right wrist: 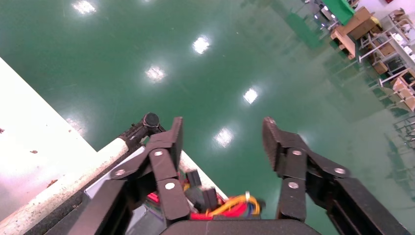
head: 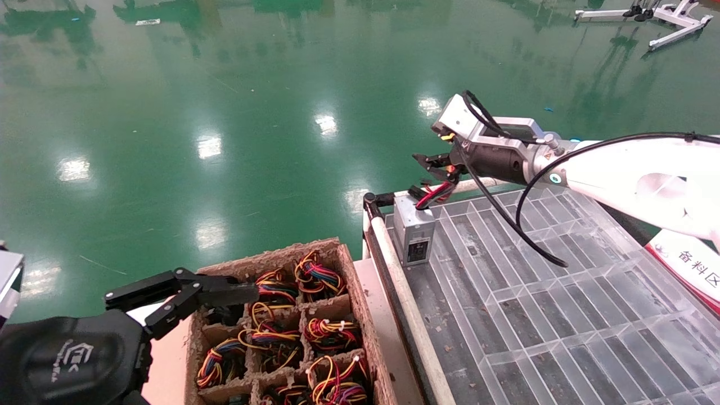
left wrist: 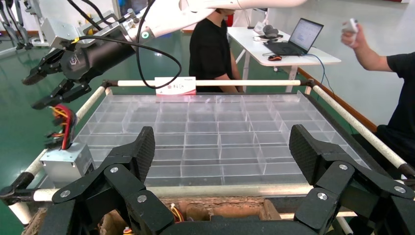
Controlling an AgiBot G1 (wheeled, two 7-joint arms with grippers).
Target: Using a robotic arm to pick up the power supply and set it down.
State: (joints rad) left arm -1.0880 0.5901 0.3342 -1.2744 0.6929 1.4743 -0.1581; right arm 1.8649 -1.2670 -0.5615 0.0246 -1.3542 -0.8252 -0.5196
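Note:
The power supply [head: 413, 233], a small silver-grey box with a black socket face, stands upright on the far-left corner of the clear divider tray [head: 534, 315]. Its red and yellow wire bundle [head: 433, 194] sticks up from the top. The white robotic arm's right gripper [head: 427, 171] hangs open just above the bundle, holding nothing. In the right wrist view the wire bundle [right wrist: 230, 208] lies below and between the spread fingers of the right gripper [right wrist: 220, 132]. From the left wrist view the power supply [left wrist: 66, 161] sits under the right gripper [left wrist: 35, 91]. My left gripper [head: 180, 292] is open and empty.
Below the left gripper [left wrist: 222, 147] a brown cardboard box [head: 360, 298] holds several coloured wire bundles in cells. A white rail [head: 405, 304] edges the tray [left wrist: 220, 122]. A red-and-white sign [head: 692, 264] lies at the right. Two people and a laptop desk [left wrist: 293, 44] stand beyond the tray.

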